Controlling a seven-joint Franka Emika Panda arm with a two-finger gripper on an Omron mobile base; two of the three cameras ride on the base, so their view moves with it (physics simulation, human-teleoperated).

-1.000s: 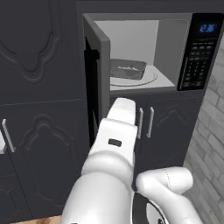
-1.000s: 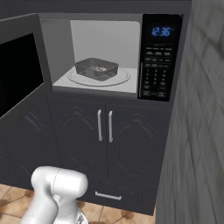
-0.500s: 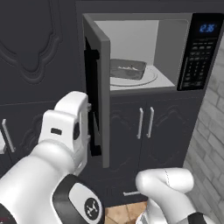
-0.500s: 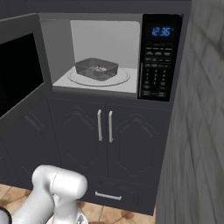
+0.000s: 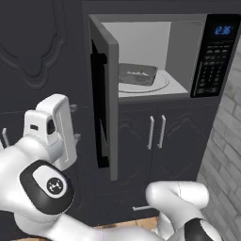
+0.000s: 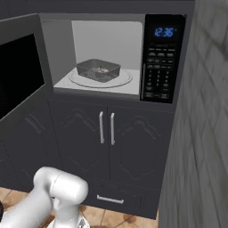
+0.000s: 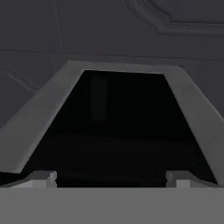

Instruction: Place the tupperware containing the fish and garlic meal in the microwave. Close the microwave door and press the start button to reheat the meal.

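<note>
1. The tupperware (image 6: 98, 70) sits on the white turntable (image 6: 119, 81) inside the microwave (image 6: 165, 58), pinkish meal (image 6: 102, 70) bits showing inside it.
2. The microwave door (image 5: 106, 99) stands swung wide open.
3. The gripper (image 7: 111, 177) faces the door's dark window (image 7: 118, 127), which lies just ahead of the jaws.
4. The fingertips (image 7: 41, 178) are spread wide apart, gripping nothing.

We see the tupperware (image 6: 98, 70), a shallow grey see-through box with a flared rim, resting level on the white turntable inside the microwave (image 6: 165, 58). The meal (image 6: 103, 70) shows as small pinkish bits inside it. The microwave door (image 5: 104, 94) stands swung open; its dark window (image 7: 122, 127) lies straight ahead of the jaws, close.
</note>
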